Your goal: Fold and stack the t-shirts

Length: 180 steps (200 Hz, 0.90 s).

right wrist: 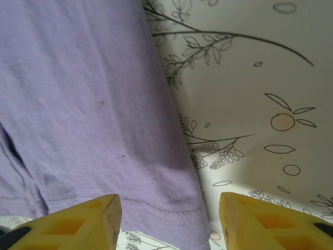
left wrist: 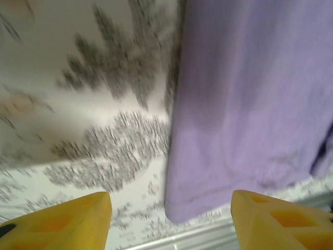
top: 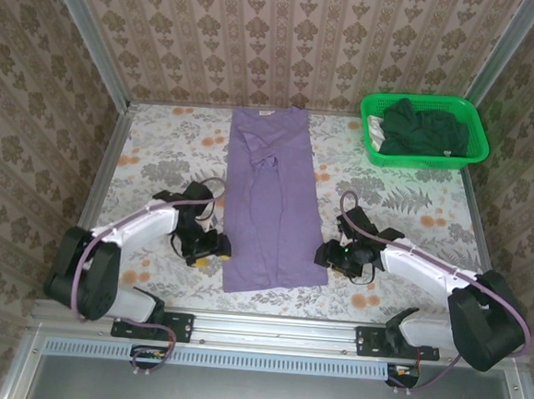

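No writing can be read anywhere. The long folded lavender-purple cloth t-shirt (top: 272,200) between the left gripper (top: 210,248) and the right gripper (top: 323,255) bears a pale collar patch (top: 264,113), too small to read.

One t-shirt (top: 272,195) is laid flat on the table (top: 159,154), stretched along the 12-to-6 line through the centre. The basket (top: 480,133) is set at 2 o'clock, well apart from it; other t-shirts (top: 425,129) are heaped in it. The left gripper (top: 215,248) is placed at 8 o'clock and the right gripper (top: 323,255) at 4 o'clock, each just beside the near end.
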Motion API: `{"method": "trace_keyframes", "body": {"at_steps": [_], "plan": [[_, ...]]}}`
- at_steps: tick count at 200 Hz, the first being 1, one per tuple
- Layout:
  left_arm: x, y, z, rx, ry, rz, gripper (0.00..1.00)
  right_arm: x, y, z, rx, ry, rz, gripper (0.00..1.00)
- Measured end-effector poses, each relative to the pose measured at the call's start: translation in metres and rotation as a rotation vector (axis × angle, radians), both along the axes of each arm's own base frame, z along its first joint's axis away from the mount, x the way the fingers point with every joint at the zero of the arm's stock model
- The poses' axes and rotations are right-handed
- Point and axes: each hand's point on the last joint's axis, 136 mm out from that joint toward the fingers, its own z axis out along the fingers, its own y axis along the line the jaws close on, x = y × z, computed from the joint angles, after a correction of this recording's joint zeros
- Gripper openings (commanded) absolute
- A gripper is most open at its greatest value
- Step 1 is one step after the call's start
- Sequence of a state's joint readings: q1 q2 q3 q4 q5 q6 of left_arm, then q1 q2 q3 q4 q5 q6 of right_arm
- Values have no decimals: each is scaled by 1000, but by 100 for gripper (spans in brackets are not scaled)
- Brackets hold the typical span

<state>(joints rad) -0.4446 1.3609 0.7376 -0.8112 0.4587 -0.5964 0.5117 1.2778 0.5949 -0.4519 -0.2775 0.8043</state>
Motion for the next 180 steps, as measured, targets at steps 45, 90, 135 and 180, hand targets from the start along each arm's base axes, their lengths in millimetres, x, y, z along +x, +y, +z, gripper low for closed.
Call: {"method": "trace_keyframes", "body": {"at_steps": [45,90,135,180], "plan": [[-22,-16,-7,-105,28,-53,61,-8,-5,-10,-21,29,-13,48],[-34,-17,-24,-127,65,-11,58,-21,-2,-12,23,56,11,48],[-37,-25,-25,-134,59,-33,54,-24,8,-10,68,55,40,44],[-40,-26,-28,-122,71,-36,46,-24,14,-10,85,52,39,41]]}}
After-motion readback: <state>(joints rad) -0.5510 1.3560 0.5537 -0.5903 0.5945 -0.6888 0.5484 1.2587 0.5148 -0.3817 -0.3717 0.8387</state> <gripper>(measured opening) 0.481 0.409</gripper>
